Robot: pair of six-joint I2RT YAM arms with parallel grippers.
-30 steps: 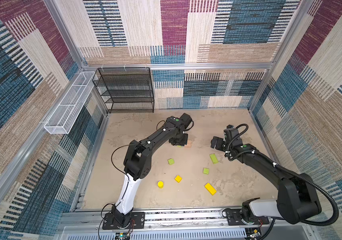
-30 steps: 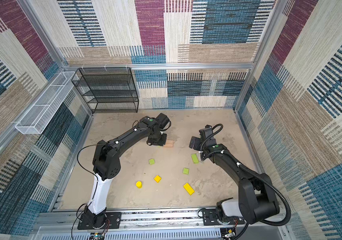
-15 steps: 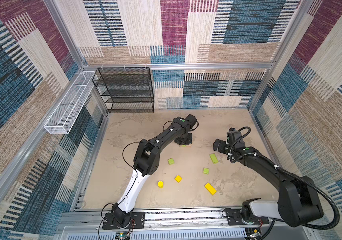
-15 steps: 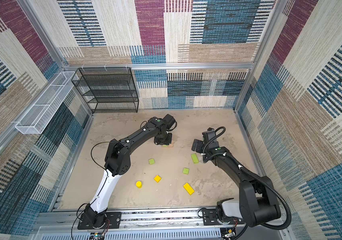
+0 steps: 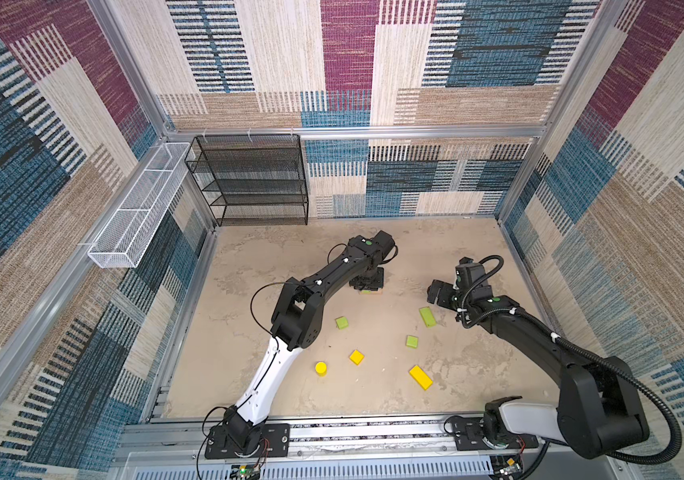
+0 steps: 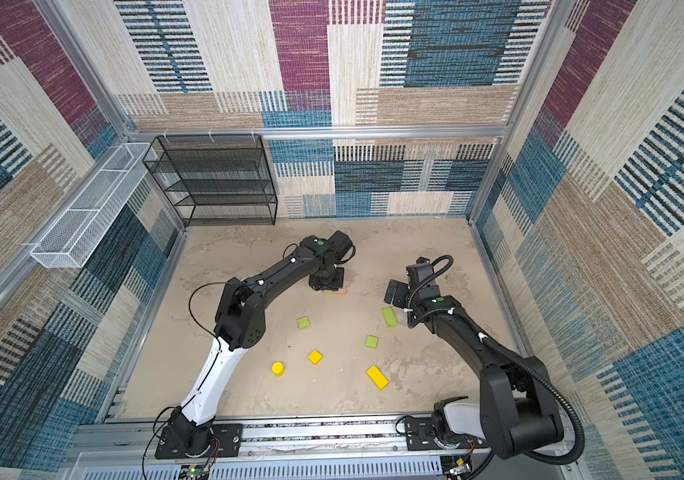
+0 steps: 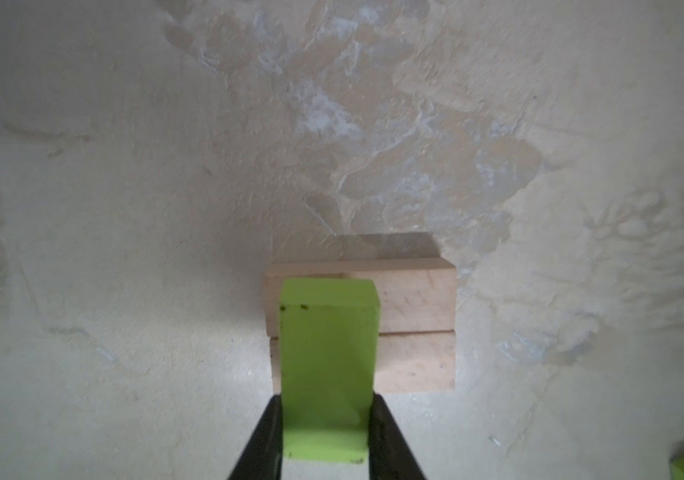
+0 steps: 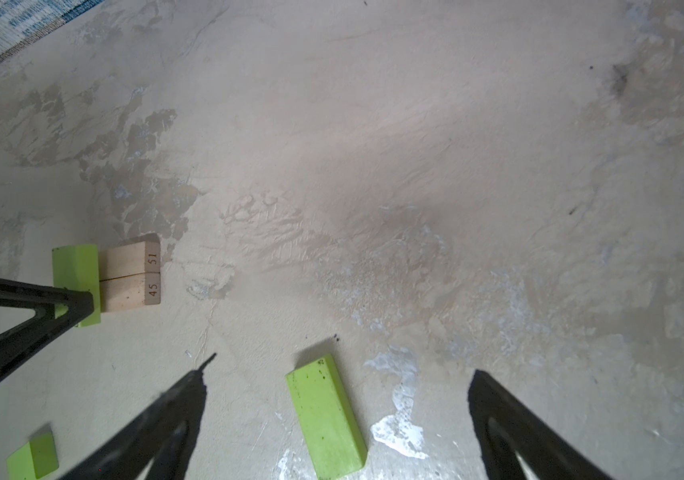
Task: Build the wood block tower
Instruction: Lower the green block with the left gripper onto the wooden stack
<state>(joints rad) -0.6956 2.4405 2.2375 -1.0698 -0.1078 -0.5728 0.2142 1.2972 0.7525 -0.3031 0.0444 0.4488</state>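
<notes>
Lime-green long block [image 7: 327, 361] sits clenched in the left gripper [image 7: 325, 399], crosswise over one end of two tan planks [image 7: 413, 328] lying side by side on the table [image 7: 124, 208]; whether it touches them I cannot tell; right gripper [image 8: 340, 374] hangs spread wide, empty, above the second long block [image 8: 325, 419]; nearer the arm bases, in a top view, lie a green cube [image 5: 342, 322], its twin [image 5: 412, 341], yellow cube [image 5: 356, 357], cylinder [image 5: 320, 368], bar [image 5: 421, 377], all apart.
</notes>
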